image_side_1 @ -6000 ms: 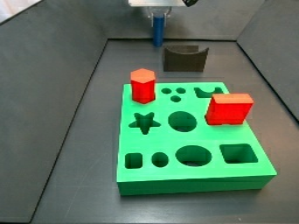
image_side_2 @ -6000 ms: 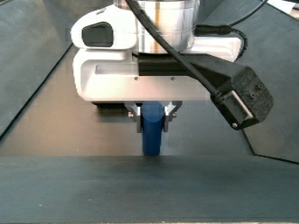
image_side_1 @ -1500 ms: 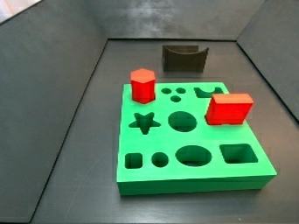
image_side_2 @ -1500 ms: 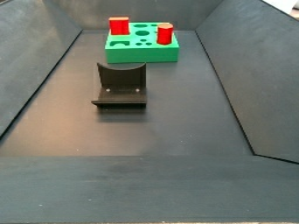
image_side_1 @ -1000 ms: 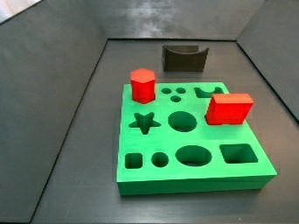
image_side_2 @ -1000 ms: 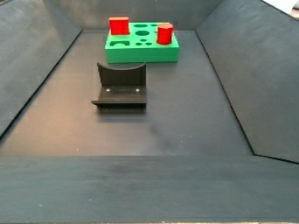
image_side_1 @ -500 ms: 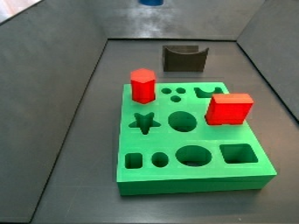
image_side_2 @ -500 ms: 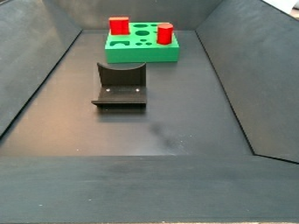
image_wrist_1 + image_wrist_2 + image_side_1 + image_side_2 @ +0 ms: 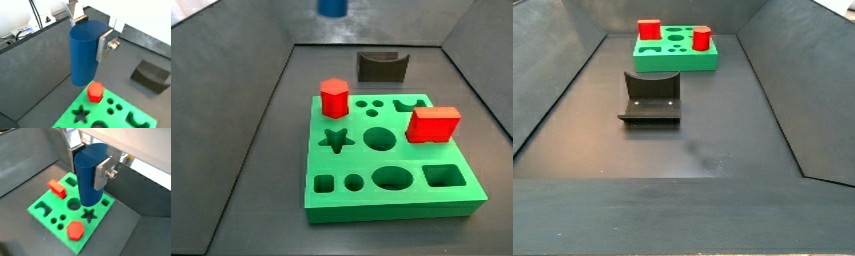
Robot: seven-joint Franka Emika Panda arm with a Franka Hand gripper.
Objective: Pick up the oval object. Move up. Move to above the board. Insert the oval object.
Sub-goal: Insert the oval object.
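Oval object [image 9: 88,52]: smooth matte blue peg with rounded sides, held upright and aloft, pinched between the gripper's [image 9: 90,30] flat silver finger plates [image 9: 105,46]; same grasp in both wrist views, peg [image 9: 89,175] between plates [image 9: 101,174], gripper [image 9: 91,155] closed on it. In a side view only the peg's lower end [image 9: 331,7] shows at the frame's 12 o'clock edge, high above the floor, up and back from the board; the gripper itself is out of that frame. Board [image 9: 392,160]: bright green square slab, thick, matte, flat on the floor, with cut-outs visible as star, circles, square and rounded slots. Seen also in wrist views [image 9: 127,115] [image 9: 50,213] below the peg, and small at the far end in a side view [image 9: 676,55]. Red hexagonal prism [image 9: 334,98] stands upright at the board's 10 o'clock corner; red rectangular block sits at its 3 o'clock edge. Both also in a side view: block [image 9: 649,30], prism [image 9: 703,38]. Fixture [image 9: 382,66]: dark concave-topped bracket on a base plate, standing on the floor at 12 o'clock beyond the board, apart from it; in a side view [image 9: 651,97] it sits nearer the camera than the board. Floor [image 9: 265,190]: dark grey, matte, slightly mottled. Sloped dark grey walls [image 9: 553,60] enclose the workspace on both sides.
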